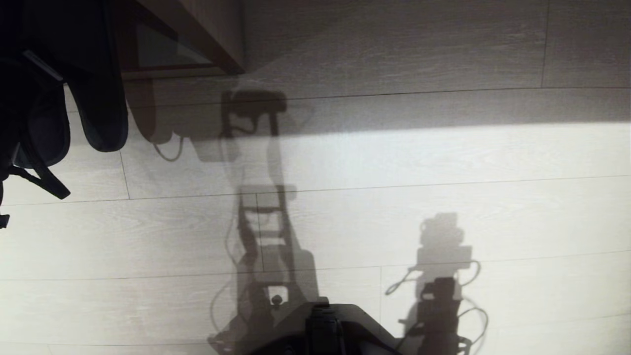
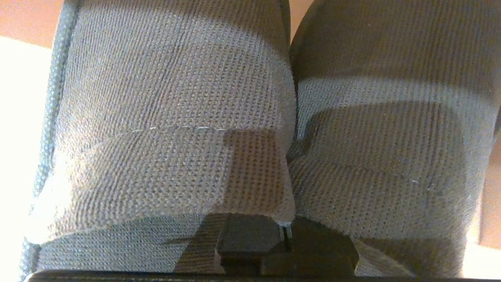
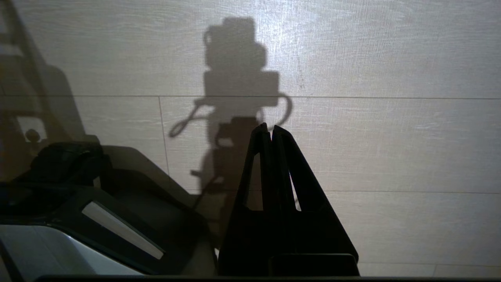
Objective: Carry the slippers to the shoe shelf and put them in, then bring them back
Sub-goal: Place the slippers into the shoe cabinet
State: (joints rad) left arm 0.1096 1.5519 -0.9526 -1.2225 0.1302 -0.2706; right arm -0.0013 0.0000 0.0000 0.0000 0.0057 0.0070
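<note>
Left claw (image 2: 250, 250): clamped on the slippers (image 2: 274, 129), both hanging toes-down at head-view left, beside the shelf (image 1: 197, 44) corner, above the floor (image 1: 394, 197). Advice: carry level, grip firm. Right claw (image 3: 271, 131): together, idle.

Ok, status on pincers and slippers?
Left pincer shut on slippers, hanging off the floor. Right pincer shut, empty, parked. Wooden furniture corner close ahead.
</note>
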